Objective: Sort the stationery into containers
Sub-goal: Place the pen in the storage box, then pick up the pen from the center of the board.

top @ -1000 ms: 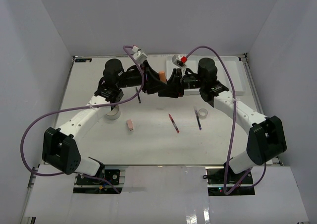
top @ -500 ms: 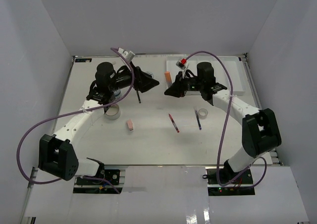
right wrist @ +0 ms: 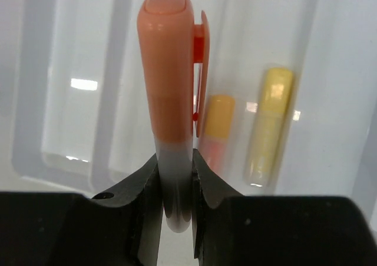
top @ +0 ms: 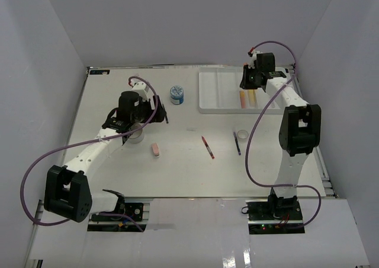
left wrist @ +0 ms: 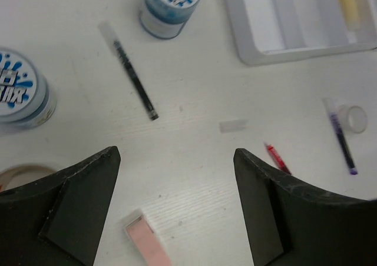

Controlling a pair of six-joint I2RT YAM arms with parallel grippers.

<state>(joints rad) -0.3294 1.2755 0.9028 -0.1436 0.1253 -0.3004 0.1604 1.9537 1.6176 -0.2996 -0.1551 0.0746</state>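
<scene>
My right gripper [right wrist: 175,172] is shut on an orange marker [right wrist: 171,72] and holds it over the white divided tray [right wrist: 76,101]. It shows right of centre, at the back, in the top view [top: 251,81]. An orange-yellow marker [right wrist: 215,130] and a yellow marker [right wrist: 268,125] lie in a tray compartment below. My left gripper [left wrist: 175,160] is open and empty above the table, near the pink eraser [left wrist: 147,242], and it sits left of centre in the top view [top: 157,115]. Two blue-lid jars [left wrist: 171,4] [left wrist: 20,95], a black pen [left wrist: 134,80] and a red pen [left wrist: 277,158] lie around it.
A tape roll [top: 135,136] lies under the left arm. A small tape roll [top: 241,135] and a dark pen [top: 237,143] lie right of centre. The tray [top: 219,93] stands at the back right. White walls close in the table's sides and back.
The right arm has swung from the table's centre to the back, right of centre, over the tray with the orange marker. The left arm has drawn back to the left, uncovering a blue jar.
</scene>
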